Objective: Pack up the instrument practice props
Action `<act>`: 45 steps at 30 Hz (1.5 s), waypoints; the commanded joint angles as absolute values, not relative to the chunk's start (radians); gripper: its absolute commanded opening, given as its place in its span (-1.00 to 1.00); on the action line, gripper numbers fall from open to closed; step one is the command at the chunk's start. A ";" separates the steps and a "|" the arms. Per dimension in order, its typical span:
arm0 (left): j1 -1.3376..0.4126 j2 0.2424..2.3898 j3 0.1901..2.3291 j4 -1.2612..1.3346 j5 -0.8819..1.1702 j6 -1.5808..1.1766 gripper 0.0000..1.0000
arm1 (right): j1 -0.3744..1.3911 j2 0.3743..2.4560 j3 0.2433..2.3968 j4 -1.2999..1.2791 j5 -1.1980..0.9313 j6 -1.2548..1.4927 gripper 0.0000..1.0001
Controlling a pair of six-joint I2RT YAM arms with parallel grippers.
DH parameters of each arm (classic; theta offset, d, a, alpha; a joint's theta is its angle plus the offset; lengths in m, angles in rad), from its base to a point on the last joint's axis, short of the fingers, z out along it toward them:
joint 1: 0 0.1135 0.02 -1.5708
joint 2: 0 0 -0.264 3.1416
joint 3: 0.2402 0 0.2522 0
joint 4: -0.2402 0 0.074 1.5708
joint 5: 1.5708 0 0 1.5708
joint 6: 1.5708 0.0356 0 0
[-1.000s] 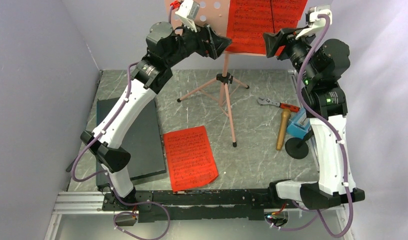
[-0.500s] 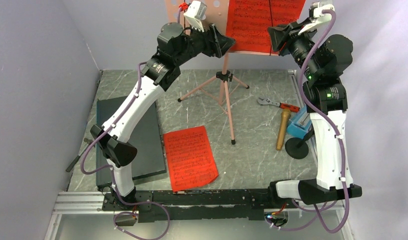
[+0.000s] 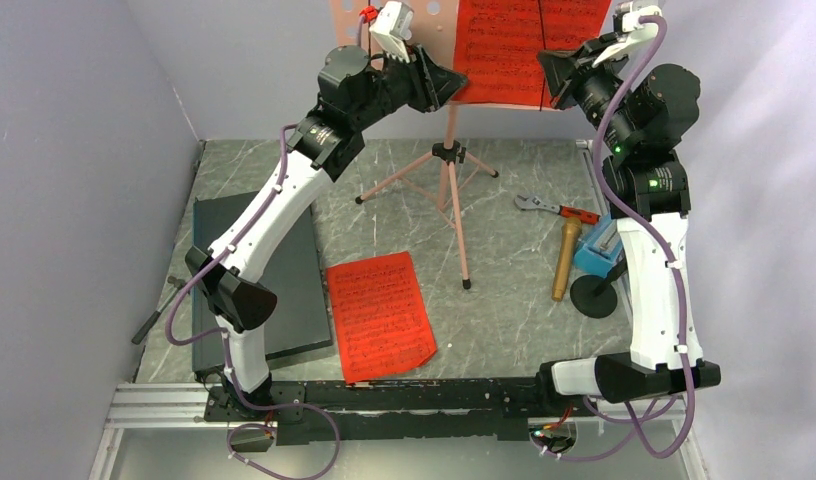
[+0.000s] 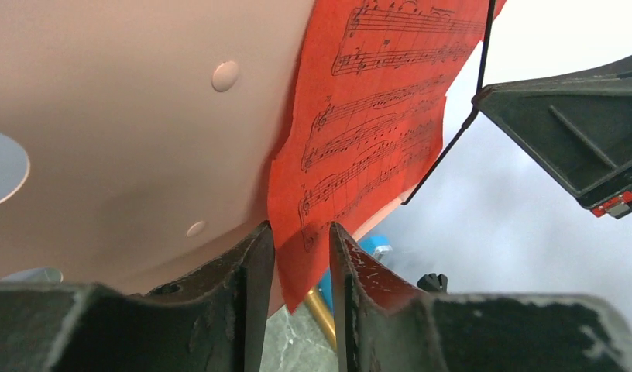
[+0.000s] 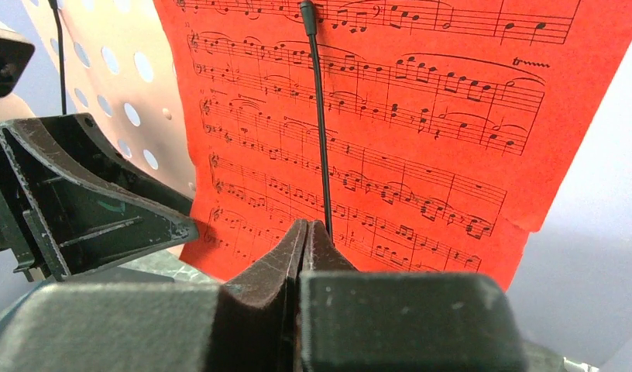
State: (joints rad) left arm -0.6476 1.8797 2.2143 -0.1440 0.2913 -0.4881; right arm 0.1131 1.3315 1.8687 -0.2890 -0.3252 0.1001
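Left wrist view is showing the left end effector point(image 4: 300, 230), jaws apart, straddling the red page point(image 4: 375, 116) on the pink stand point(image 4: 127, 116); the right end effector point(image 5: 305, 229) is sitting shut. Next: pinching, lifting it free.

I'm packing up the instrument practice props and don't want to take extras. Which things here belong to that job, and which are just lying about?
Belongs to the job: pink music stand, red sheet music on the stand, loose red sheet, gold microphone, black round base, blue metronome.

Just lying about: red-handled wrench, dark flat slab.
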 commanded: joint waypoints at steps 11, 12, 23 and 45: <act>-0.648 1.822 2.169 -0.064 0.298 -0.472 -0.93 | 0.087 1.300 1.854 -0.229 -0.343 0.116 -1.00; -0.649 1.818 2.165 -0.061 0.295 -0.469 -0.94 | 0.085 1.297 1.849 -0.226 -0.344 0.120 -1.00; -0.648 1.786 2.126 -0.049 0.278 -0.447 -0.94 | 0.071 1.280 1.841 -0.219 -0.360 0.136 -1.00; -0.653 1.760 2.105 -0.047 0.271 -0.436 -0.94 | 0.066 1.363 1.869 -0.180 -0.454 0.191 -0.31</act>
